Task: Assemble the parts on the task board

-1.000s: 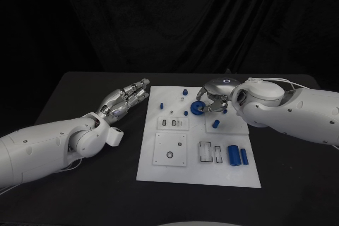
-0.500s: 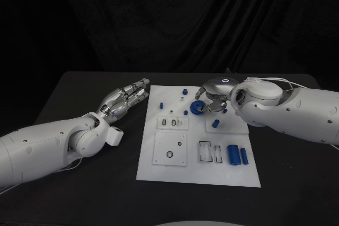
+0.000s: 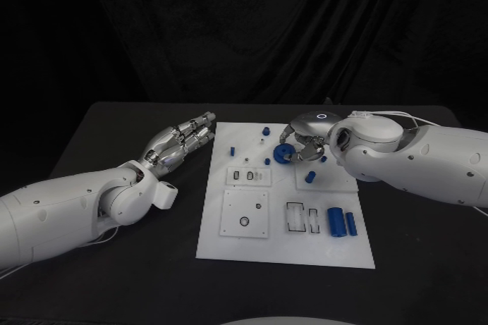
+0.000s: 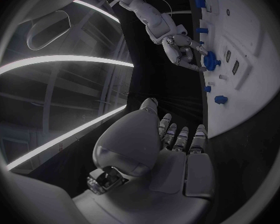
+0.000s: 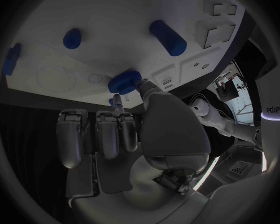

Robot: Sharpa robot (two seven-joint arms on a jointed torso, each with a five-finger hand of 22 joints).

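Right robot hand (image 3: 303, 143) is over the far middle of the white task board (image 3: 254, 251), pinching a blue gear-like part (image 3: 285, 154) between thumb and a finger; in the right wrist view the same toothed part (image 5: 124, 81) sits at the fingertips (image 5: 117, 102), close to the board surface, can't tell if it touches. Left robot hand (image 3: 181, 142) holds nothing, fingers extended and slightly apart, hanging over the black desk (image 3: 122, 127) just beside the board's far left edge. On the board: two blue cylinders (image 3: 342, 223) lying side by side near the right edge, close to the near end; small blue pegs (image 3: 232, 152) in the far left area; another blue piece (image 3: 311, 175) just nearer than the right hand. Left wrist view shows the right hand (image 4: 185, 52) with the gear (image 4: 210, 61) at the board.
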